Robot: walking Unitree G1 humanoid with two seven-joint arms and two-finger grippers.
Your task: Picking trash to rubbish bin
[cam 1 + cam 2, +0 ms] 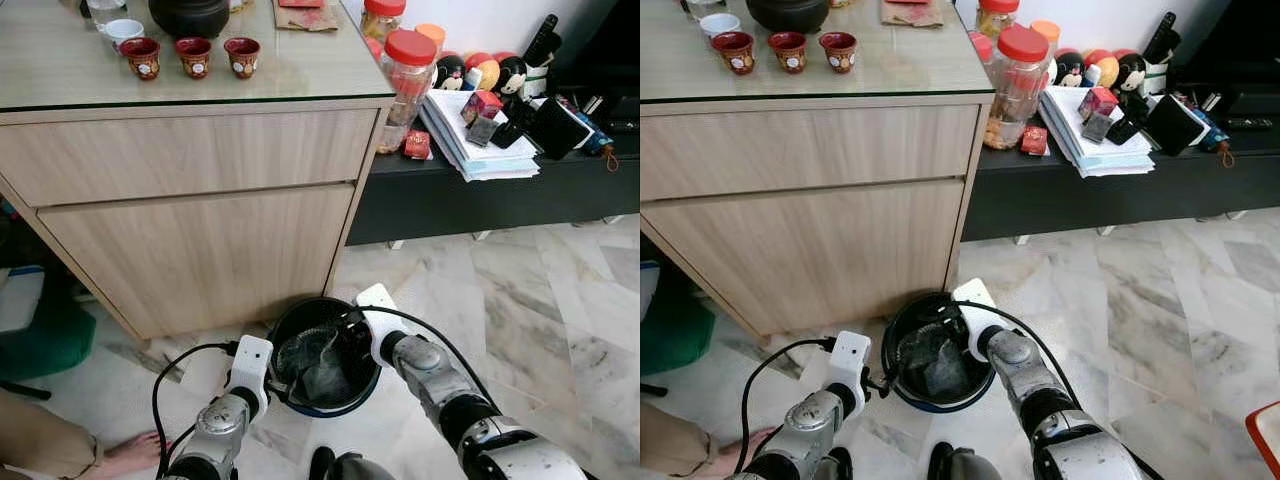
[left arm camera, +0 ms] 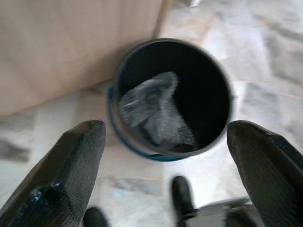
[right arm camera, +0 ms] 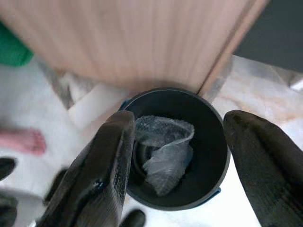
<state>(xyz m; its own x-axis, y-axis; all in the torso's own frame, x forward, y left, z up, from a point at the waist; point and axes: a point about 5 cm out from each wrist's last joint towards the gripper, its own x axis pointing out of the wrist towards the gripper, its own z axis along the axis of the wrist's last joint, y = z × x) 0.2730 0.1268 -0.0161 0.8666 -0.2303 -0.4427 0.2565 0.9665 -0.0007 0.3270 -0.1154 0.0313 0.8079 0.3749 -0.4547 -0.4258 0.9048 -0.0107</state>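
A: Start big. What's in front?

B: A wooden cabinet (image 1: 200,200) with cups (image 1: 193,56) on its glass top, and a low black shelf (image 1: 470,195) to its right, piled with papers (image 1: 470,135) and jars (image 1: 408,75). The floor (image 1: 540,300) is pale marble.

A: And the bin?

B: The bin (image 1: 325,355) stands on the floor just at the cabinet's corner, between the two arms. A crumpled greyish bag or wrapper, the trash (image 3: 165,151), lies inside it (the left wrist view is a bit blurred, so I can't say exactly what it is).

A: The grippers?

B: The right gripper (image 3: 177,156) hangs over the bin's mouth, fingers spread wide with nothing between them. That fits a drop made from above, so the trash falls inside the rim. The left gripper (image 2: 165,156) is beside the bin's near left edge, fingers also apart and empty, aimed at the bin.

A: Anyone around?

B: A bare foot (image 1: 130,455) on the floor at the robot's left, well clear of the bin.
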